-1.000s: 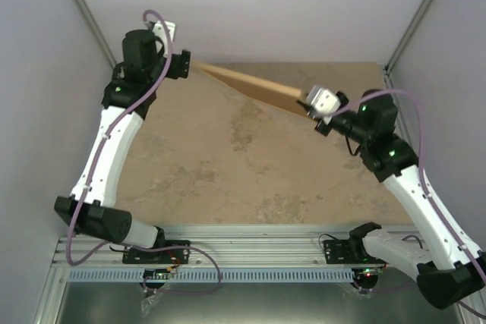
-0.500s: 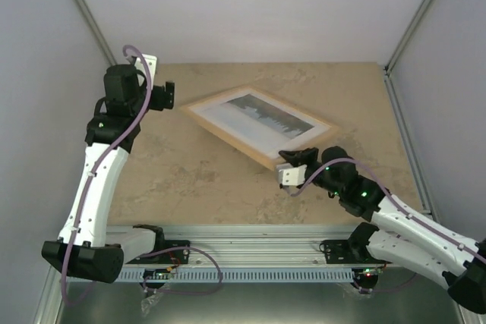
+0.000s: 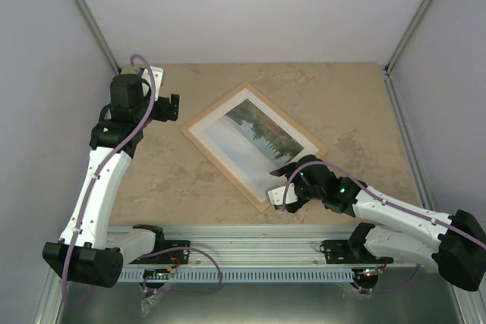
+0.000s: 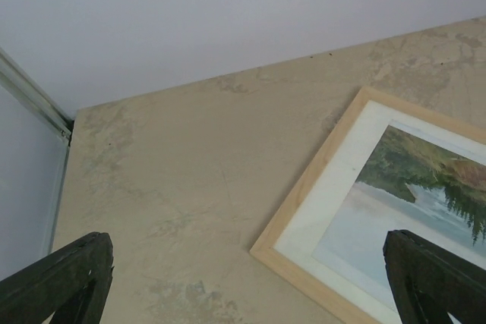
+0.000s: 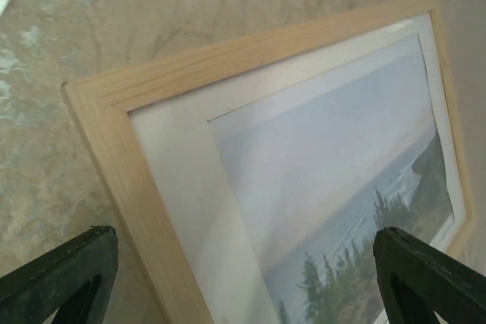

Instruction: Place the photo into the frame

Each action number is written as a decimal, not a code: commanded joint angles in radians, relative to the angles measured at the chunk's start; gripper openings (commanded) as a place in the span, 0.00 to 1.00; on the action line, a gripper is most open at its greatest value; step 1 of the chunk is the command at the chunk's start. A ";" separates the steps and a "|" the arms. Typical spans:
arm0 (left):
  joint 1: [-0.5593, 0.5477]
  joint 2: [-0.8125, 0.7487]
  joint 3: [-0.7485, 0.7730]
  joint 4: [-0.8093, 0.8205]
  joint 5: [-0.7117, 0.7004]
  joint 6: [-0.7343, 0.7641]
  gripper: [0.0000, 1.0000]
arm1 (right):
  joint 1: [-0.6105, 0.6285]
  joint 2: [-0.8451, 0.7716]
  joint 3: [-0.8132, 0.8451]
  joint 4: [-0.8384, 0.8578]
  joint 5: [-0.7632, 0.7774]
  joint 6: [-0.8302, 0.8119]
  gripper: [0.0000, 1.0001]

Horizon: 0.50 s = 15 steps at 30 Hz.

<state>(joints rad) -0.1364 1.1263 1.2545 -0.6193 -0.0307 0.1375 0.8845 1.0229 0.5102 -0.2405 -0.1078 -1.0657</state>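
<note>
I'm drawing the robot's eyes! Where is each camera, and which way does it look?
Top: above, behind the arms, looking down on the table; left gripper, right gripper, both arms show.
Left wrist: on left arm, facing the back wall over the frame's left corner; own fingers show.
Right wrist: on right arm, low over the frame's near corner; own fingers show.
All share the frame and photo.

Overhead and both wrist cameras share the frame [image 3: 223, 166].

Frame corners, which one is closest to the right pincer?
The corner of the frame pointing at the arm bases, beside the right pincer; the other three are farther.
</note>
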 commanded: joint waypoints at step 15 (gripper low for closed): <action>0.009 0.097 -0.108 -0.030 0.179 -0.042 0.99 | -0.269 0.134 0.370 -0.433 -0.270 0.160 0.98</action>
<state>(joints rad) -0.1364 1.1851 1.1858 -0.6228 0.0662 0.1280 0.7513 1.0676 0.7700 -0.5941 -0.2699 -1.0145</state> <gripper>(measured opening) 0.993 0.976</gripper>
